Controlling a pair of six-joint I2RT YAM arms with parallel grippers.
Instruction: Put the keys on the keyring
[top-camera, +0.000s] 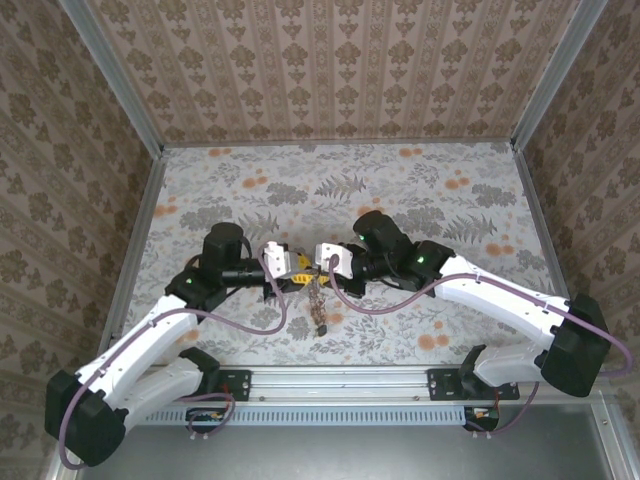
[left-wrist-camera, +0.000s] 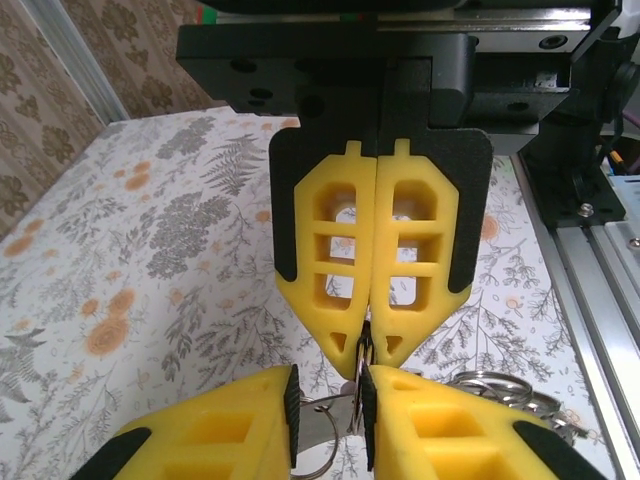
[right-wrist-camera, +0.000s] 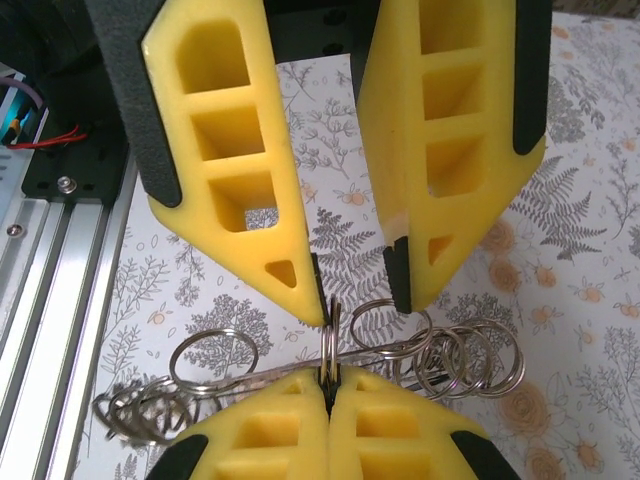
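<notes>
Arms both fold inward and meet nose to nose at the keyring (right-wrist-camera: 329, 335), wrists about level and in line. From its base the left arm (top-camera: 150, 335) bends right at the elbow; the right arm (top-camera: 500, 295) mirrors it, bending left.

State of the right claw (right-wrist-camera: 328, 388): fingers together, clamped on the keyring, which stands edge-on out of the tips. State of the left claw (right-wrist-camera: 360, 298): fingers apart, tips straddling the keyring. One tip sits just beside the wire, can't tell if it touches.

Keyring is a thin wire split ring, held off the worktop (top-camera: 420, 190) between the two claws. In the right wrist view more wire rings (right-wrist-camera: 470, 360) bunch on one side of the keyring, and a second bunch (right-wrist-camera: 150, 410) lies on the other side. From above, a short chain (top-camera: 318, 300) drops from the keyring to a dark clump (top-camera: 322, 324), too small to identify.

Worktop cover is a grey fern and orange flower print. A metal rail (top-camera: 350, 378) runs along the edge on the arm-base side of the keyring. Beige patterned wallpaper walls (top-camera: 330, 70) stand on the other three sides, with metal posts at the corners.
</notes>
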